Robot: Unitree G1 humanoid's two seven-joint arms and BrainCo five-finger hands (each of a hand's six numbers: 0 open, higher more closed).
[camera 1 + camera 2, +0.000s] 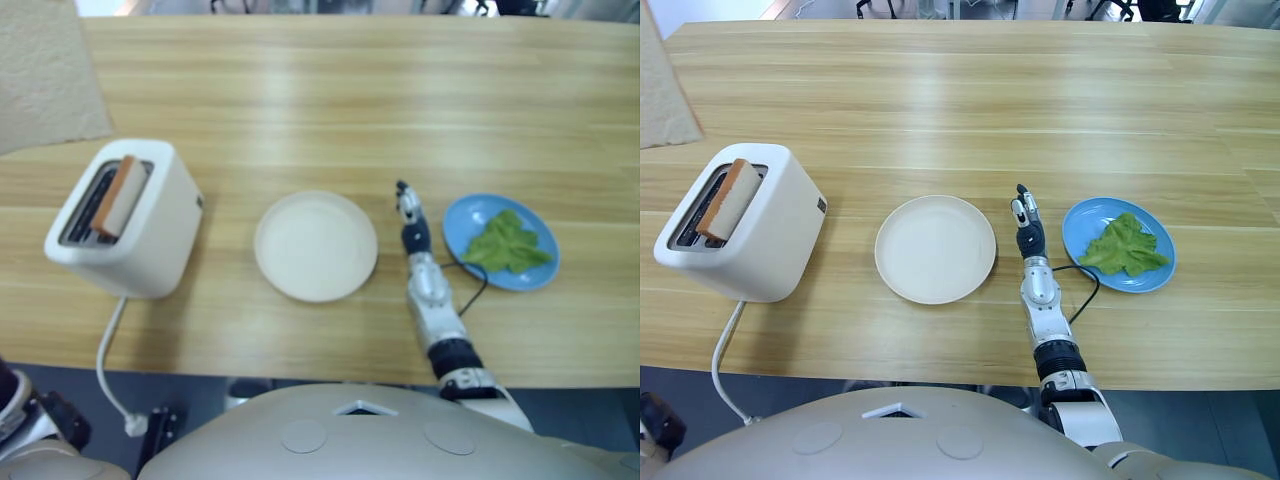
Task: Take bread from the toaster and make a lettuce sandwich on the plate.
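**Opening step: first slice of bread drawn, right hand open between the 2 plates**

Left eye view. The toaster (pixel 135 225) stands at the left of the surface (pixel 350 100), with 1 slice of bread (pixel 122 195) upright in its slot and its top edge standing proud. The plate (pixel 315 245) sits at the centre, bare. To its right, a blue dish (pixel 460 215) carries the lettuce (pixel 507 243). The right hand (pixel 412 225) is in the gap between plate and dish and touches neither. Its forearm runs from the near edge towards the far side, and the fingers (pixel 404 198) are stretched out straight, pointing far, with nothing in their hold.

Right eye view. The layout is the same: 1 slice (pixel 728 198) is in the toaster (pixel 760 240), the plate (pixel 935 250) has nothing on it, and the lettuce (pixel 1123 247) is untouched. The right hand (pixel 1027 228) shows narrow and edge-on, low over the surface.

Reading. No part of the sandwich is laid, so the task appears to be at step 1, carrying the first slice to the plate. The next move calls for laying the slice held by the left hand on the plate. The toaster is well apart from the right hand, across the plate, so that hand would face a long reach to the left.
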